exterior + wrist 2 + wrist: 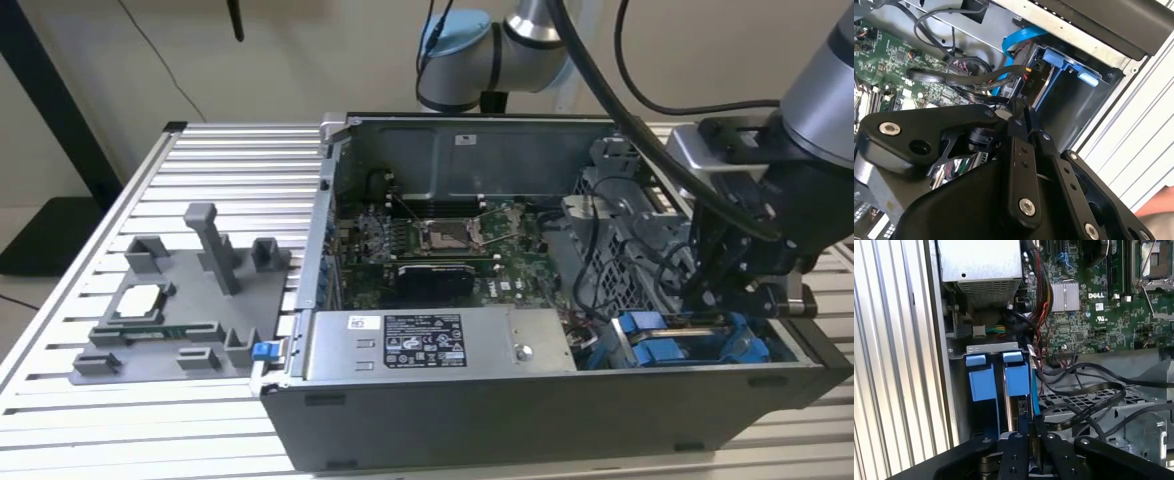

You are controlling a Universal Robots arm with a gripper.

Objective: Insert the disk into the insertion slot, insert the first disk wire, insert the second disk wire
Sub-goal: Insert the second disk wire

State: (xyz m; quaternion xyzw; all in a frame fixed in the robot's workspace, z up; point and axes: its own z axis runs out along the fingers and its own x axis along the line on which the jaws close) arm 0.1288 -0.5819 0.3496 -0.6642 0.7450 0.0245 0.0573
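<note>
The disk (1016, 381) sits in its blue carrier inside the insertion slot (678, 345), a grey bay with blue clips at the case's corner on the exterior view's right. In the second wrist view the disk's grey face (1048, 86) shows behind a blue clip (1077, 68). A blue disk wire (1019, 37) and a black connector with coloured leads (1024, 74) end at the disk's edge. My gripper (1023, 111) (1031, 424) (710, 300) reaches down into the bay. Its fingers are pressed close together, with the black connector at their tips.
A silver power-supply box (427, 340) lies along the case's front wall, with the motherboard (441, 240) behind it. Loose black cables (1089, 395) loop over a perforated cage beside the bay. A grey parts fixture (187, 300) stands on the slatted table at the exterior view's left.
</note>
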